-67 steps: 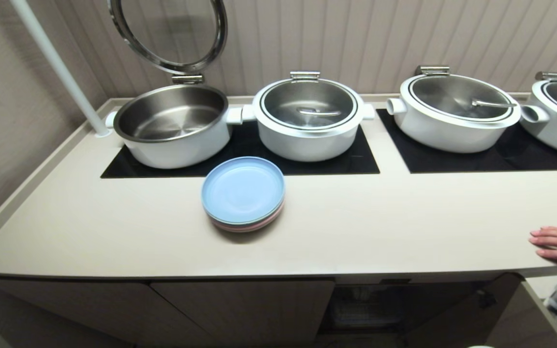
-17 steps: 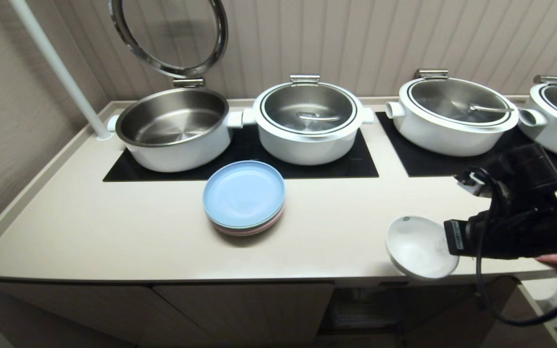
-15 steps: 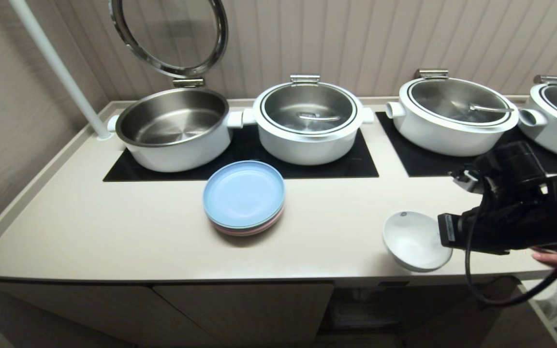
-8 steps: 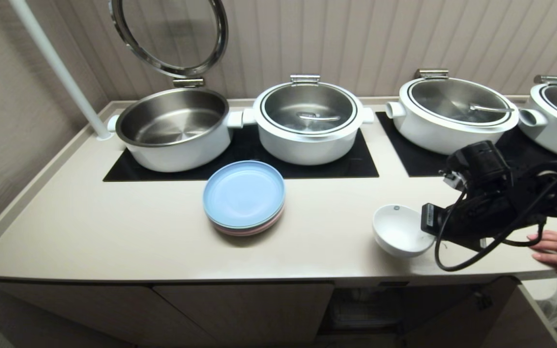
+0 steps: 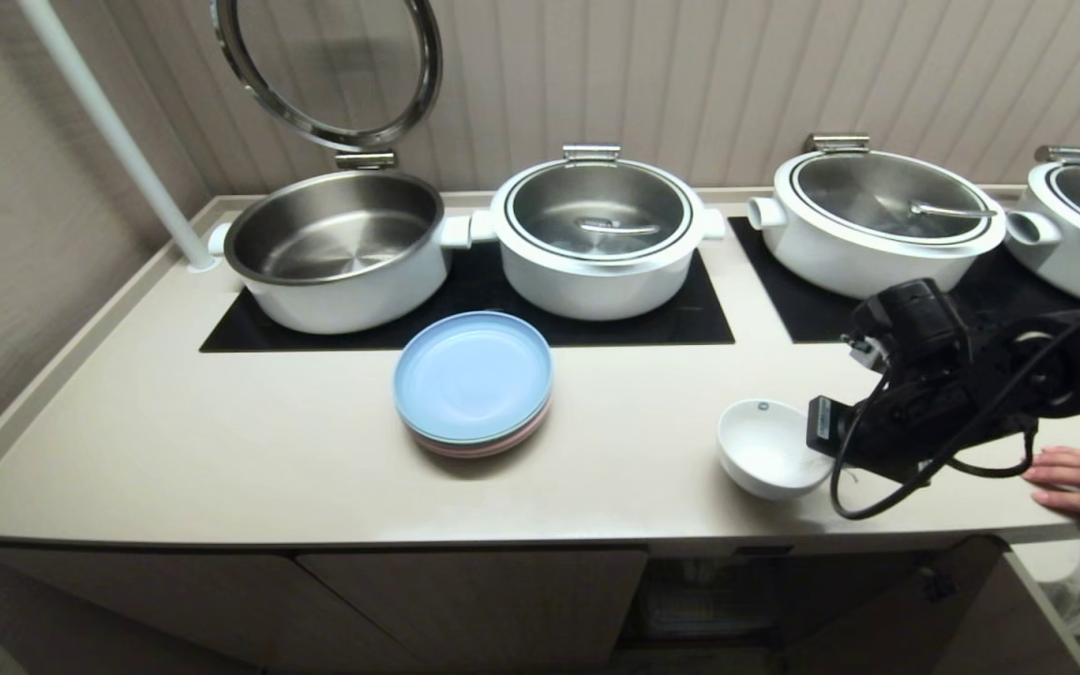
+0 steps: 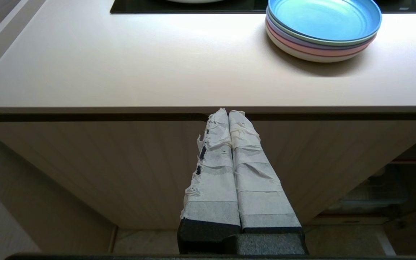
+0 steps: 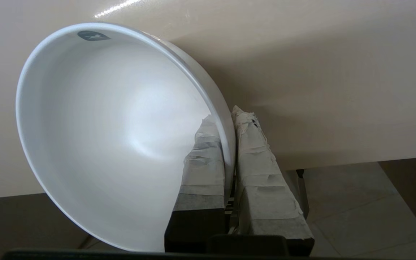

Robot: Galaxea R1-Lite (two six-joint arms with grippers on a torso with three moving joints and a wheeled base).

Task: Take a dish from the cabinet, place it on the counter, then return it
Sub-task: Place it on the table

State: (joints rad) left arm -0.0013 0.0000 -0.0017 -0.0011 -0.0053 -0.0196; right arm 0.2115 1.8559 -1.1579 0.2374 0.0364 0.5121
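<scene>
dish (image 5: 765, 457) on counter (image 5: 221, 441) (near front edge), rim pinched by right end effector (image 7: 229, 122).

I brought the right gripper (image 5: 821, 448) in from the right with the dish (image 5: 767, 457) pinched by its rim, neither in sight at first. Over the last second I carried it leftward and lowered it onto the counter (image 5: 221, 450).

The dish (image 5: 770, 457) is plain white with a small grey mark inside its rim, and the desk (image 5: 221, 450) is smooth beige with black glass panels (image 5: 652, 319). The stacked plates (image 5: 472, 380) run blue on top, then green, purple and pink. The right end effector (image 7: 229, 119) has fingers (image 7: 255, 159) wrapped in pale off-white tape over black.
</scene>
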